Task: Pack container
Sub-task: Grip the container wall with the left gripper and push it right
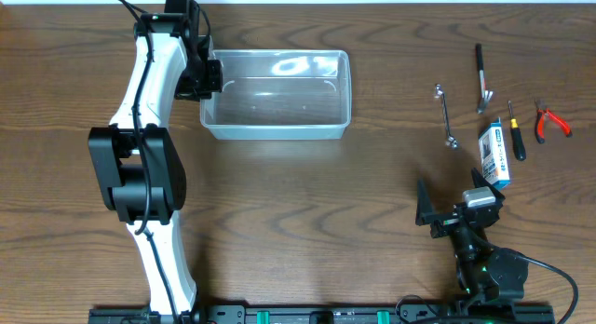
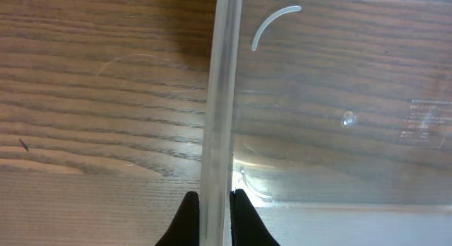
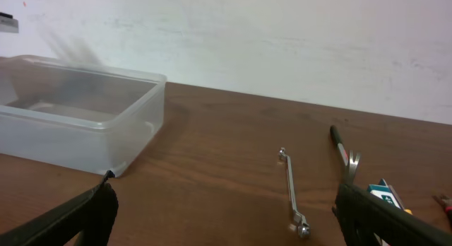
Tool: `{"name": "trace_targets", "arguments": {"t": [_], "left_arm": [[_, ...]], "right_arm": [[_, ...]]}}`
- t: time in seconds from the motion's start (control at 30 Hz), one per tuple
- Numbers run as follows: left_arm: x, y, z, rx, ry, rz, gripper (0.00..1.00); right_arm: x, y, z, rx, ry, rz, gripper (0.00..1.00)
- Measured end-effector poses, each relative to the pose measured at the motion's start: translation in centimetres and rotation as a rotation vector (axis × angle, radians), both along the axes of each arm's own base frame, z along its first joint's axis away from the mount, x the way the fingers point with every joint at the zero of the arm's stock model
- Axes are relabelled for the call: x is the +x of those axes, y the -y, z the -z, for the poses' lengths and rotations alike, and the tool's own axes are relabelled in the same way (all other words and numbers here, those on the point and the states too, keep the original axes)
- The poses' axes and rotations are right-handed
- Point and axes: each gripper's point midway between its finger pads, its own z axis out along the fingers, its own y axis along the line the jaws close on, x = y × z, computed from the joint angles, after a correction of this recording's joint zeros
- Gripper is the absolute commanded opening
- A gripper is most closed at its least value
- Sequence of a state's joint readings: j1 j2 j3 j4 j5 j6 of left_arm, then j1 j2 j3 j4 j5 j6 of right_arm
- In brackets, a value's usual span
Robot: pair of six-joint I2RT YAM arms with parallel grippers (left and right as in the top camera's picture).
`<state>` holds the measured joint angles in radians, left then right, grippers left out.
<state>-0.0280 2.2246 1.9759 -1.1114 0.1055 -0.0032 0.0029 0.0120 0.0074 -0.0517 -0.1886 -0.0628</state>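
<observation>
The container (image 1: 276,96) is seen upper centre-left of the overhead frame, on the wooden table (image 1: 307,194). Its left-end wall is pinched by the left gripper (image 2: 214,216) (jaws almost closed, one finger on each side of the rim). The right gripper (image 1: 454,210) is located lower right, jaws spread wide, nothing held. A wrench (image 1: 447,115), hammer (image 1: 480,68), screwdriver (image 1: 515,133), red pliers (image 1: 551,122) and blue box (image 1: 495,155) are laid out at upper right, well apart from the container.
</observation>
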Motion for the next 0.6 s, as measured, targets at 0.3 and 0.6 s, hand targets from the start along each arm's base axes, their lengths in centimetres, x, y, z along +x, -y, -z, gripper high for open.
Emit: {"name": "trace_targets", "arguments": {"t": [0.3,0.6], "left_arm": [[-0.1,2.5,0.0,-0.001,0.003,0.054,0.06],[-0.4,4.3,0.0,-0.001,-0.002,0.092,0.06]], "right_arm": [[0.0,0.0,0.0,0.000,0.000,0.000,0.99],[0.0,0.0,0.0,0.000,0.000,0.000,0.99]]}}
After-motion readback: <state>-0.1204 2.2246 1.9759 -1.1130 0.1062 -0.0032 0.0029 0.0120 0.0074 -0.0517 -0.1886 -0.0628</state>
